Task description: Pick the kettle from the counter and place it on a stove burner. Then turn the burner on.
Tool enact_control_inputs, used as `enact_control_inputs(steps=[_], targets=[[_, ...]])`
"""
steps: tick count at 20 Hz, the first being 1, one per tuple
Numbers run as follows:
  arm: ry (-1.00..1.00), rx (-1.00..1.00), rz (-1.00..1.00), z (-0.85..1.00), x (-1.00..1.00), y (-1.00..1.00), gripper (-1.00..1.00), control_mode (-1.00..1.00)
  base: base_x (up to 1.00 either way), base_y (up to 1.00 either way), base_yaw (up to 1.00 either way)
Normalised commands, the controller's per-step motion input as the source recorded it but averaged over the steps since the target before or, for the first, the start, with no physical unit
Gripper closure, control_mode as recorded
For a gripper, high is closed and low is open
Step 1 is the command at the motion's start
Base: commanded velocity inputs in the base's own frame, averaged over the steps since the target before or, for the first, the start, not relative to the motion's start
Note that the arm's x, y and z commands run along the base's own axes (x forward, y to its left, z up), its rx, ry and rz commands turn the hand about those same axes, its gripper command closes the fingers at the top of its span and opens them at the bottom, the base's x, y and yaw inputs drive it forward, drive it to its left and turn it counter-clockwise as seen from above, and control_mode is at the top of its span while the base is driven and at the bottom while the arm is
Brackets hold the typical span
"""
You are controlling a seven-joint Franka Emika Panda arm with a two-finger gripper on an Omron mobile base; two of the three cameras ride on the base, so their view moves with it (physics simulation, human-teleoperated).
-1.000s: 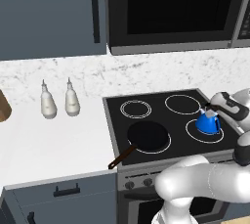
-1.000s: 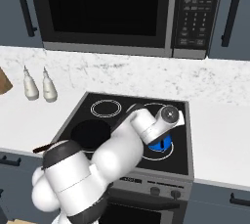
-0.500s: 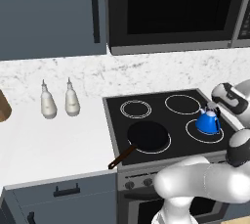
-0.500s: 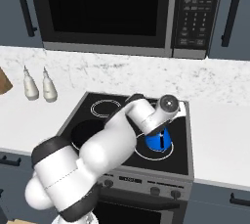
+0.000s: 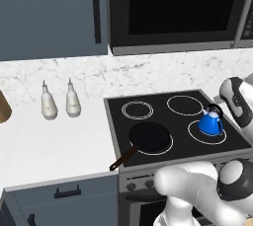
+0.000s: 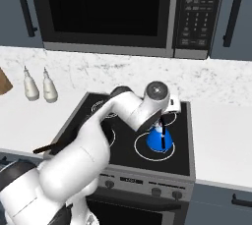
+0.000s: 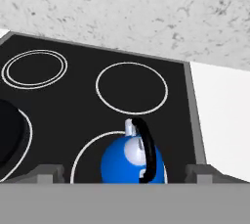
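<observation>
The small blue kettle (image 5: pixel 211 123) (image 6: pixel 160 138) (image 7: pixel 129 162) stands upright on the front right stove burner (image 5: pixel 193 130) (image 6: pixel 142 146) (image 7: pixel 88 162), inside its thin white ring. My gripper (image 7: pixel 124 173) (image 6: pixel 163 117) hangs just above and in front of it, open, its fingertips (image 7: pixel 49 171) spread wide on either side of the kettle and apart from it. The black handle arches over the white lid knob. White marble counter (image 5: pixel 49 141) (image 6: pixel 221 130) lies on both sides of the stove.
A black frying pan (image 5: pixel 150 137) sits on the front left burner, its handle sticking out over the stove's front left corner. Two white bottles (image 5: pixel 49 102) (image 5: pixel 73 100) stand on the left counter. A microwave (image 6: pixel 108 13) hangs above. Stove knobs (image 6: pixel 133 182) line the front panel.
The gripper has opened and let go of the kettle, then drawn up and back from it. The kettle stays on the front right burner.
</observation>
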Motion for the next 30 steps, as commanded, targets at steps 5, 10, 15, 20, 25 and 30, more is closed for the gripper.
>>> enact_control_inputs(steps=[5, 10, 15, 20, 25, 30], targets=[[0.00, 0.00, -0.04, 0.00, -0.93, 1.00, -1.00, -1.00, 0.00, 0.00, 0.00], [0.04, 0.00, -0.05, 0.00, -0.12, 1.00, -1.00, -1.00, 0.00, 0.00, 0.00], [0.00, -0.05, -0.14, 0.00, 0.18, 0.91, -1.00, -1.00, 0.00, 0.00, 0.00], [0.00, -0.01, -0.05, 0.00, 0.08, 0.09, -1.00, -1.00, 0.00, 0.00, 0.00], [0.00, 0.00, 0.00, 0.00, 0.05, 0.00, -1.00, -1.00, 0.00, 0.00, 0.00], [-0.13, 0.00, -0.02, 0.00, 0.17, 0.00, -1.00, -1.00, 0.00, 0.00, 0.00]])
